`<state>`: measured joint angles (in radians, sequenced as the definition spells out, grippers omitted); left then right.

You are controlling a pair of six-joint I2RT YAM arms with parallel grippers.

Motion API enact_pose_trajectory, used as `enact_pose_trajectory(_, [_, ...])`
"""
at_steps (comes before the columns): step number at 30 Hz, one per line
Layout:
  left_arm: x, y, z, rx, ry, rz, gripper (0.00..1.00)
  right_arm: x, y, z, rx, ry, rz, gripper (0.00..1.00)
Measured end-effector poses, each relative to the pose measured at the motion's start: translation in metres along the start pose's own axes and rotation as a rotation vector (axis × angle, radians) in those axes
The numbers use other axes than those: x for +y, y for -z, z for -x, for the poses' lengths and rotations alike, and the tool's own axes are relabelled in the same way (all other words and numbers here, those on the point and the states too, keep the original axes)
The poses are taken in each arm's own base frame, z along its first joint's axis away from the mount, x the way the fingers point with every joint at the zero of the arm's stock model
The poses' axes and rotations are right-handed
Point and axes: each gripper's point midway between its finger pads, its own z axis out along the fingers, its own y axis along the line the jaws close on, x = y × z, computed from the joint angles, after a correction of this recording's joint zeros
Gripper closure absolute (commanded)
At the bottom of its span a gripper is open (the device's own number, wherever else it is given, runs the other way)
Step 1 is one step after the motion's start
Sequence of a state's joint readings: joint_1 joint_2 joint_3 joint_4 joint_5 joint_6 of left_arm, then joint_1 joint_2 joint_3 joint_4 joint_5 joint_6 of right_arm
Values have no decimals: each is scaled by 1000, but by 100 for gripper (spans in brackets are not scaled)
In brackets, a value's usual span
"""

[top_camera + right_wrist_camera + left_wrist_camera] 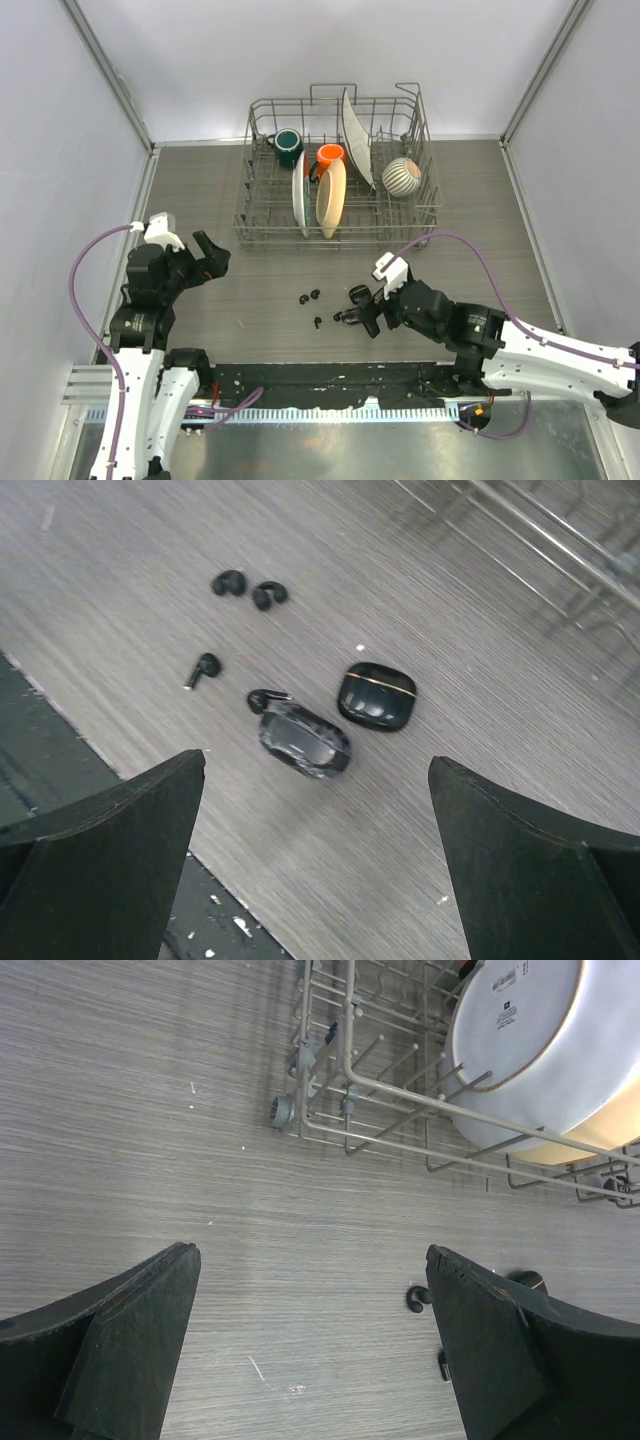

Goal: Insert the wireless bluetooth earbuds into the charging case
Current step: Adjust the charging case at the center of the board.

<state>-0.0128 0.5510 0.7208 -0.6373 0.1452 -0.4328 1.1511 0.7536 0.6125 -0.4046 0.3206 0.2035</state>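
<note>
Several tiny black wireless bluetooth earbuds lie on the wood-grain table. Two hooked ones (229,582) (269,594) sit side by side, with a stemmed one (203,669) nearer the table's front edge. Another (265,696) touches a dark mottled oblong charging case (305,742). A glossy dark case with a gold line (376,695) lies shut beside it. My right gripper (315,762) (355,307) hovers open just short of the cases, holding nothing. My left gripper (310,1260) (213,258) stands open to the left, with the earbuds well off to its right.
A wire dish rack (430,195) stands at the back of the table, holding plates (331,196), a green cup (288,146), an orange cup (331,154) and a ribbed round vase (402,176). Its near corner (283,1111) shows ahead of my left gripper. A black strip (300,378) runs along the table's front edge.
</note>
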Motion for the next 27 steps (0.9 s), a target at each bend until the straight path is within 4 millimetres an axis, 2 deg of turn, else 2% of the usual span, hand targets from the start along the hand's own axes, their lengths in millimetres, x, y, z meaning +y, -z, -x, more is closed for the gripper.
enact_pose_trajectory(2, [2,0,1,-6,1,13,0,-9,-2,-14,-17,-11,-33,0])
enact_pose_trajectory(5, [6,-1,1,-11,2,34,0,-17,-8,-16,7,-25,-102,0])
enact_pose_trajectory(8, [10,-3,1,-9,4,52,0,-14,-20,-15,48,-8,-122,0])
enact_pose_trajectory(12, [13,-5,-1,2,8,69,0,-10,-34,-32,125,24,-126,0])
enact_pose_trajectory(18, [14,-3,0,-10,9,79,0,-6,-39,-41,128,-17,-111,0])
enact_pose_trajectory(27, [15,-1,2,-22,9,80,0,-2,-52,-60,183,-83,-135,7])
